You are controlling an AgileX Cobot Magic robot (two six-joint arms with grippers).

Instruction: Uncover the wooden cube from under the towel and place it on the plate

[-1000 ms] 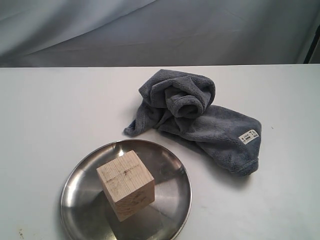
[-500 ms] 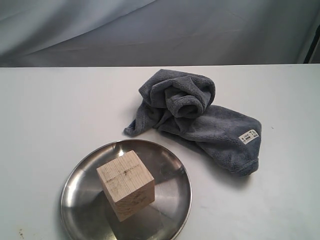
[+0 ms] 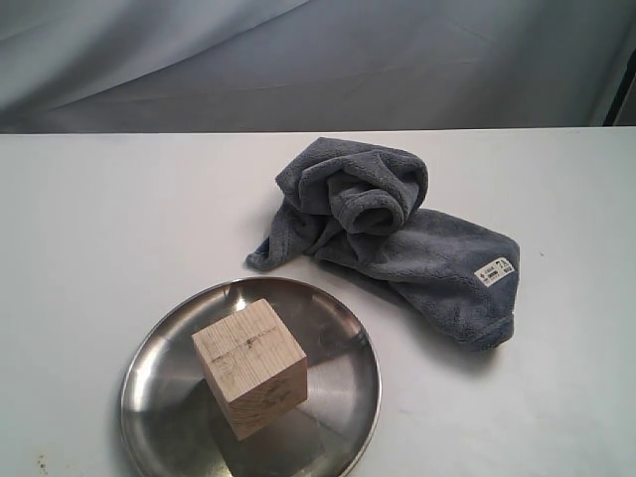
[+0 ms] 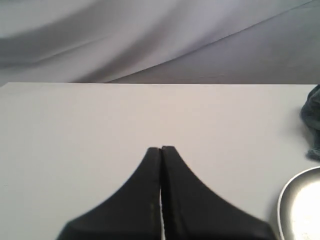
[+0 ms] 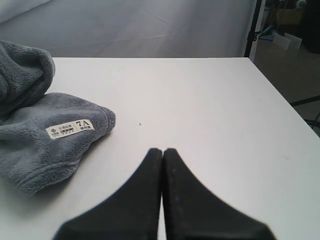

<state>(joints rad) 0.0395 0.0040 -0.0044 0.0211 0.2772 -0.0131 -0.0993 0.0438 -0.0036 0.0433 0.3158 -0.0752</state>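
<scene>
The pale wooden cube stands uncovered on the round steel plate at the front left of the white table. Behind it and to the right, the blue-grey towel lies crumpled, its white label facing up. Neither arm shows in the exterior view. My left gripper is shut and empty above bare table, with the plate's rim and a towel corner at the edge of its view. My right gripper is shut and empty beside the towel, apart from it.
A grey cloth backdrop hangs behind the table. The table's far right corner and edge show in the right wrist view, with a black stand leg beyond it.
</scene>
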